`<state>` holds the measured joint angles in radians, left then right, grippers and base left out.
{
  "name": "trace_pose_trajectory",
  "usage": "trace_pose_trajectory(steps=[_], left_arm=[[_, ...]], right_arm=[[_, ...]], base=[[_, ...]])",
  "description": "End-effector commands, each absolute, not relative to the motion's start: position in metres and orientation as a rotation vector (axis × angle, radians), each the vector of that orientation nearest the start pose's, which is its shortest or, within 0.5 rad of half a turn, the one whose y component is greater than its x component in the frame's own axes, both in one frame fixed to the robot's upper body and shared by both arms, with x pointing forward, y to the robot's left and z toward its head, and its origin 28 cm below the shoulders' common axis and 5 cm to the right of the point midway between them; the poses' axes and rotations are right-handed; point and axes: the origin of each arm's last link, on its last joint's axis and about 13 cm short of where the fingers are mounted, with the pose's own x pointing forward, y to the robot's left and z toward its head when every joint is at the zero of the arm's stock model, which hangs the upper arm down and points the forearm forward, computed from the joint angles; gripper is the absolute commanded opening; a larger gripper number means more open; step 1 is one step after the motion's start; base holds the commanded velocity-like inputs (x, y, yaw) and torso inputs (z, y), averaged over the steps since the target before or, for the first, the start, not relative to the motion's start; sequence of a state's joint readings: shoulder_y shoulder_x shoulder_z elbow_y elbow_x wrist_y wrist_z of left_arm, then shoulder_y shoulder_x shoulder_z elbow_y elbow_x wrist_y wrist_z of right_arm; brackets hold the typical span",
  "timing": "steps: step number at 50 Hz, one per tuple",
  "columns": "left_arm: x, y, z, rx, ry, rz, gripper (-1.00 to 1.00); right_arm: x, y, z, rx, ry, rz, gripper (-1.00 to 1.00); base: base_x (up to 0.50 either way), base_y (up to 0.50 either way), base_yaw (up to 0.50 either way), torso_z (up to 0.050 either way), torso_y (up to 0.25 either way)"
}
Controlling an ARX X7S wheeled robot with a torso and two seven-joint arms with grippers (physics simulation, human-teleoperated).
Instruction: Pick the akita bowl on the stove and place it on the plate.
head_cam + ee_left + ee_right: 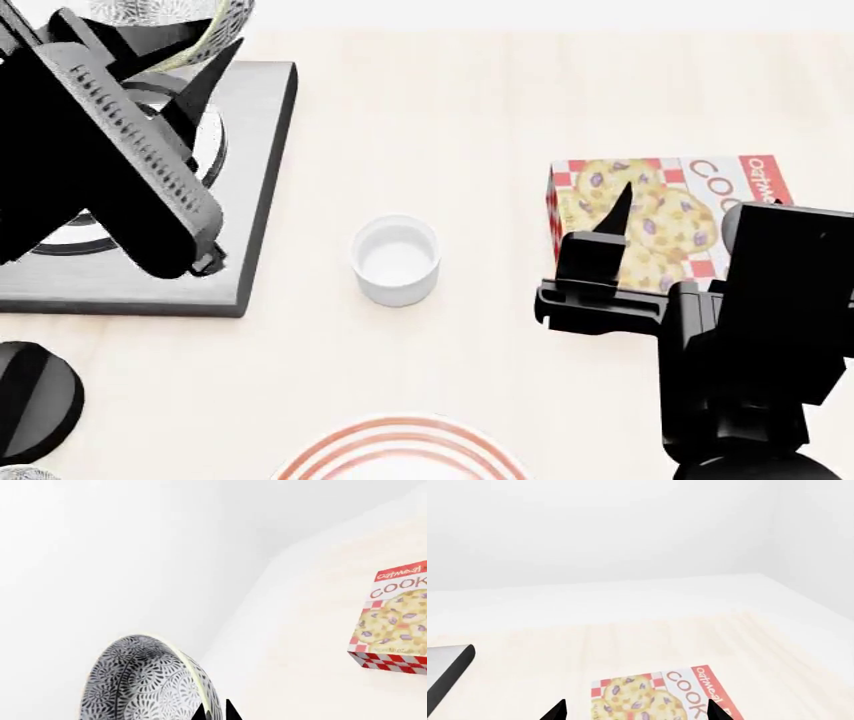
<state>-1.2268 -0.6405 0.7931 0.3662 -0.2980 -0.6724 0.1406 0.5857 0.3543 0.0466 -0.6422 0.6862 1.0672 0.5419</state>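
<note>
Above the stove's (260, 180) far edge, left gripper (215, 711) holds the akita bowl (150, 680) tilted, jaws clamped on its rim. Right gripper (637, 711) hangs over the cookie box (667, 205), jaws apart, empty. Plate (398, 452) at near worktop (441, 100) edge; white cup (395, 259) between.

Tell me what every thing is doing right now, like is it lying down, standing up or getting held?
akita bowl: tipped on its side, lifted off the stove, held by the left gripper.
stove: flat on the table, partly hidden by the left arm.
white cup: upright, empty.
cookie box: lying flat, face up.
plate: flat, nothing on the part showing.
right gripper: open, holding nothing, above the cookie box.
</note>
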Motion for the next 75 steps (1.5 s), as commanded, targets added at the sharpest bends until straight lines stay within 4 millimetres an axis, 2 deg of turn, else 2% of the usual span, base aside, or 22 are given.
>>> trace_pose_trajectory(steps=[1,10,18,24,34,44,51,75], left_arm=[[0.244,0.220,0.301,0.987,-0.527,-0.771,-1.00],[0.218,0.225,0.297,0.987,-0.507,-0.895,-1.00],[0.202,0.232,0.279,1.092,-0.436,-1.010,-1.00],[0.197,0.235,0.268,1.157,-0.407,-1.065,-1.00],[0.189,0.220,0.256,1.222,-0.411,-1.206,-1.00],[0.191,0.205,0.253,1.269,-0.415,-1.271,-1.00],[0.199,0.195,0.250,1.280,-0.423,-1.278,-1.00],[0.223,0.180,0.251,1.368,-0.314,-1.294,-1.00]], right_arm=[[0.247,-0.130,0.215,0.045,-0.112,-0.135,1.00],[0.247,-0.131,0.214,0.044,-0.112,-0.135,1.00],[0.246,-0.131,0.213,0.043,-0.113,-0.136,1.00],[0.246,-0.130,0.214,0.043,-0.113,-0.135,1.00],[0.246,-0.131,0.215,0.042,-0.113,-0.135,1.00],[0.246,-0.131,0.214,0.044,-0.113,-0.135,1.00],[0.247,-0.131,0.213,0.045,-0.114,-0.135,1.00],[0.246,-0.131,0.214,0.047,-0.114,-0.135,1.00]], base=[[0.00,0.00,0.00,0.000,0.000],[0.00,0.00,0.00,0.000,0.000],[0.00,0.00,0.00,0.000,0.000],[0.00,0.00,0.00,0.000,0.003],[0.00,0.00,0.00,0.000,0.000],[0.00,0.00,0.00,0.000,0.000],[0.00,0.00,0.00,0.000,0.000],[0.00,0.00,0.00,0.000,0.000]])
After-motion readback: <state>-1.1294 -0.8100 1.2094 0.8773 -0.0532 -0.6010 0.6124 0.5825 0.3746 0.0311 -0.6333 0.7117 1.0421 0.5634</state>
